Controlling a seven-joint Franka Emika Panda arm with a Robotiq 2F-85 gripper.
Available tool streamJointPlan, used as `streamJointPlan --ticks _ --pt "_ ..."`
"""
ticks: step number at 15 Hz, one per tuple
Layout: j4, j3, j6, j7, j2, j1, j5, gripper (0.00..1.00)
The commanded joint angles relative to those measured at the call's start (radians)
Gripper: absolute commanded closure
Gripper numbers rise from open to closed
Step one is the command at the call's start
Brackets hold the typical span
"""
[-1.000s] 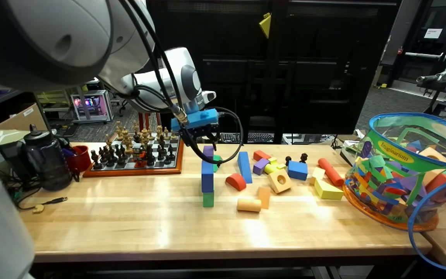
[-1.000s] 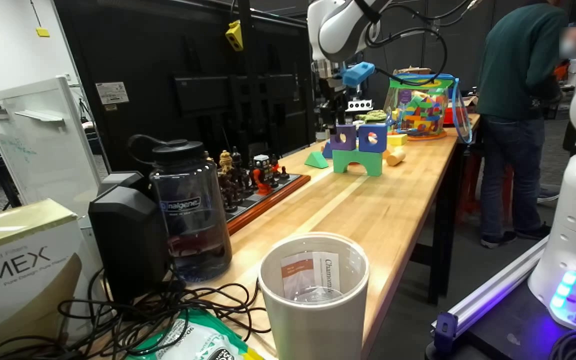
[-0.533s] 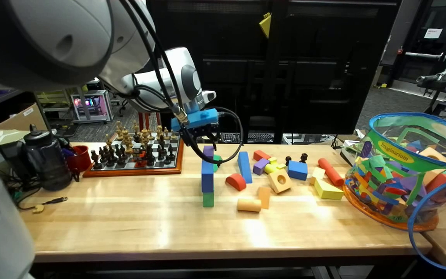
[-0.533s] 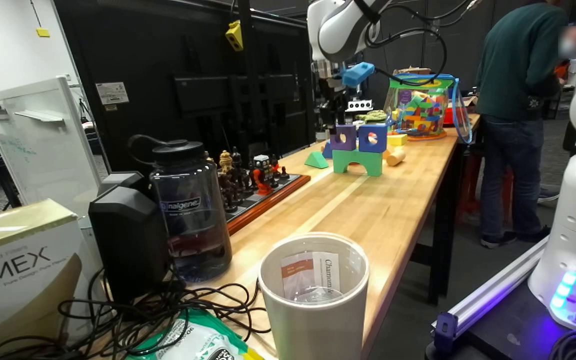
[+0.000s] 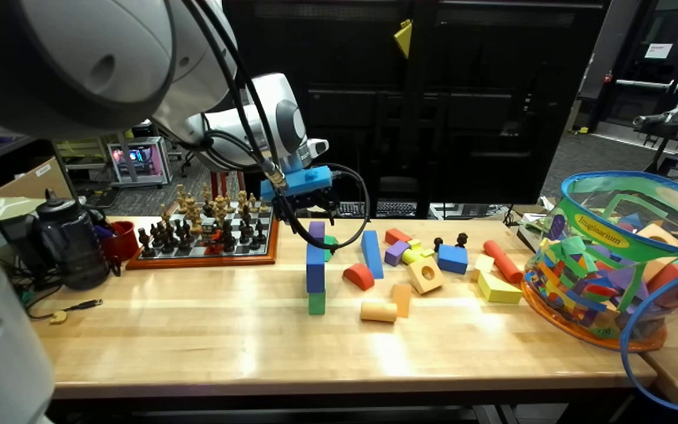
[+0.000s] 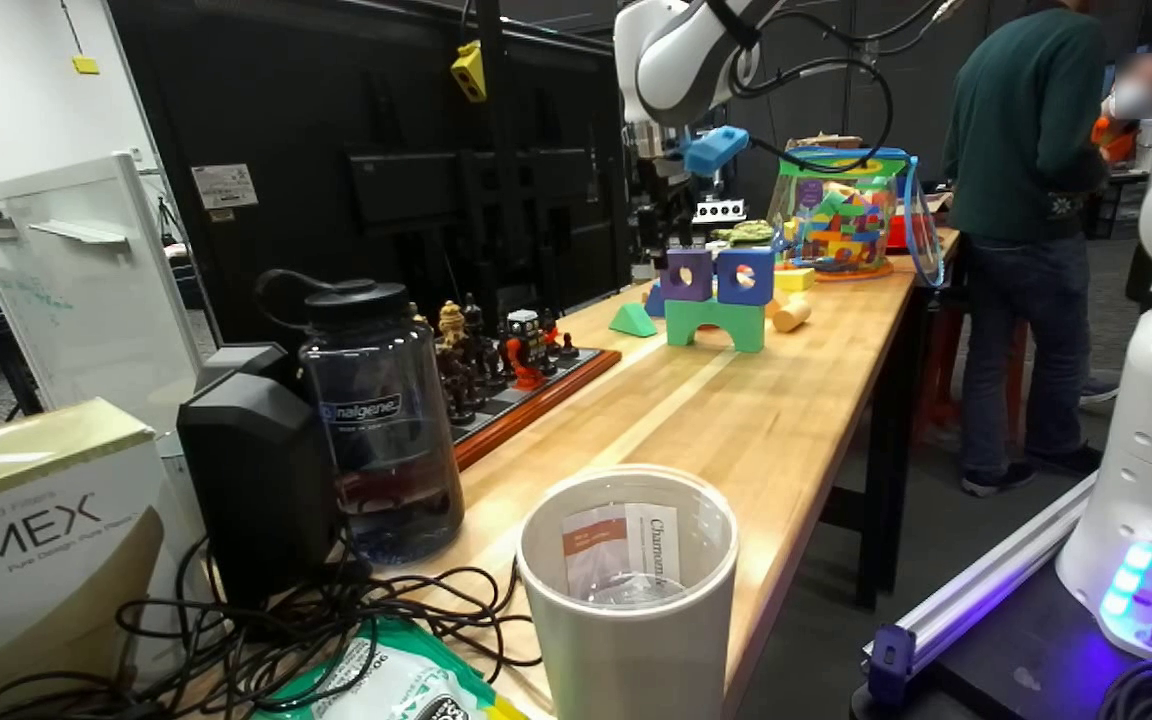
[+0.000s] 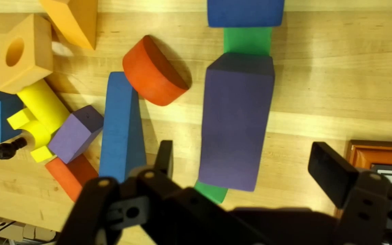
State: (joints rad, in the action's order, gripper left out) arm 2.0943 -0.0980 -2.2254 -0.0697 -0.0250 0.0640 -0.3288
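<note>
The fingers (image 7: 333, 173) have just spread: in the wrist view one stands just left of centre and the other at the lower right, with bare bench (image 7: 288, 166) showing on both sides of the purple block (image 7: 235, 126) between them. They grasp nothing. Half a second ago a dark fingertip overlapped the left edge of that block in an exterior view; now the edge shows in full.

The purple block, in the middle of the wrist view, rests upright on the green arch (image 6: 716, 313), beside the blue block (image 7: 245, 13), which sits on the same arch at the top edge of the frame; a narrow gap parts the two. Neither has visibly shifted, so the purple block appears to be let go and carried by the arch alone, and it looks steady.

A green triangle block (image 6: 633, 320) lies near the arch, left of it in an exterior view. In the wrist view a blue wedge (image 7: 123, 126) and a red half-round block (image 7: 155, 73) lie left of the purple block, so close together that I cannot tell whether they touch; the corner of a chessboard (image 7: 386, 154) shows at the lower right.
</note>
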Motion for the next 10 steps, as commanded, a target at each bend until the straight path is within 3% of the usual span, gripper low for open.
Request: streamJointPlan --ticks 1,10 --pt "0.005 0.006 -0.006 -0.004 0.027 0.008 0.007 0.0" --pt "0.002 0.01 -0.02 -0.02 0.076 0.003 0.027 0.0"
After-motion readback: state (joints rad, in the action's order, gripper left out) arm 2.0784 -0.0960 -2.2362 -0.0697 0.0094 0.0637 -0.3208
